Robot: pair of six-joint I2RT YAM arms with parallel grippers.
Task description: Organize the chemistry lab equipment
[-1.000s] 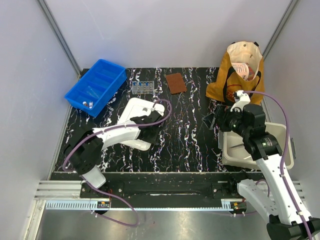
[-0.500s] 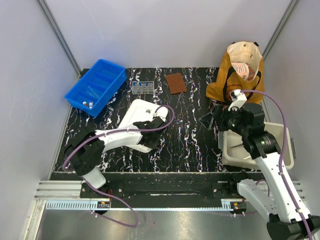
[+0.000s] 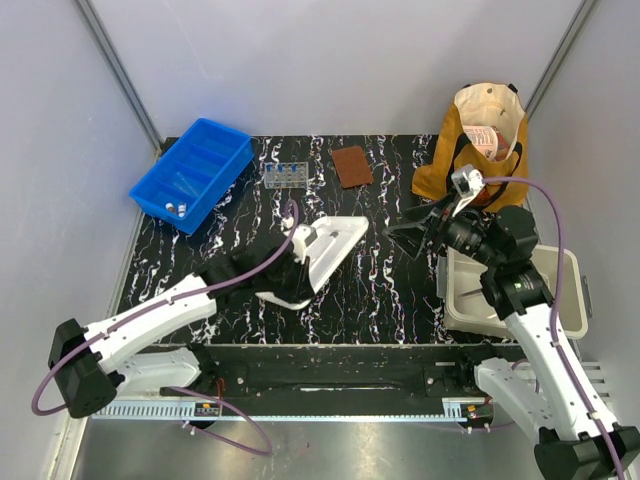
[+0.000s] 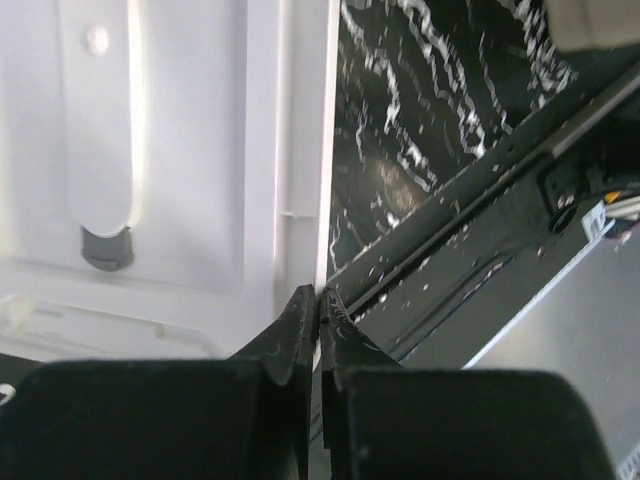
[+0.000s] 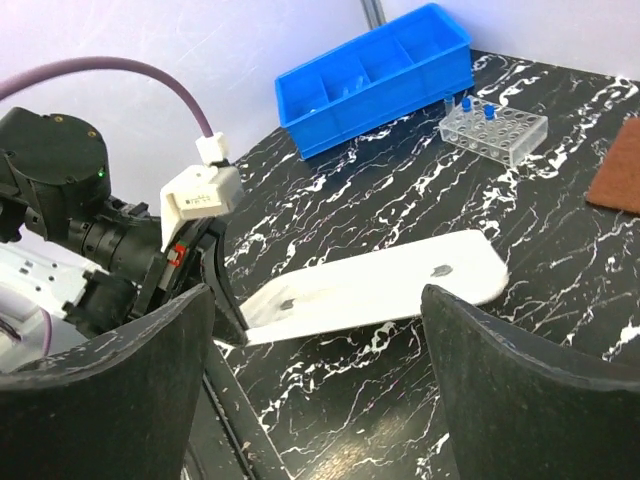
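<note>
Top external, left hand [image 3: 275, 285] dragged lid [image 3: 335, 243] right

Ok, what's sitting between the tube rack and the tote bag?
A flat brown pad lies between the rack and the bag; the top view shows it.

This is a robot test cell in a lab. Plain pale walls [image 3: 320, 60] on slanted metal posts [image 3: 118, 72] box in a black marbled tabletop [image 3: 380, 290]. A left arm [image 3: 150, 318] and a right arm [image 3: 545, 335] are bolted to a dark frame [image 3: 330, 370] at its near edge. At the far left, a clear tube rack [image 3: 284, 176] stands beside a blue divided bin [image 3: 192, 172].
</note>
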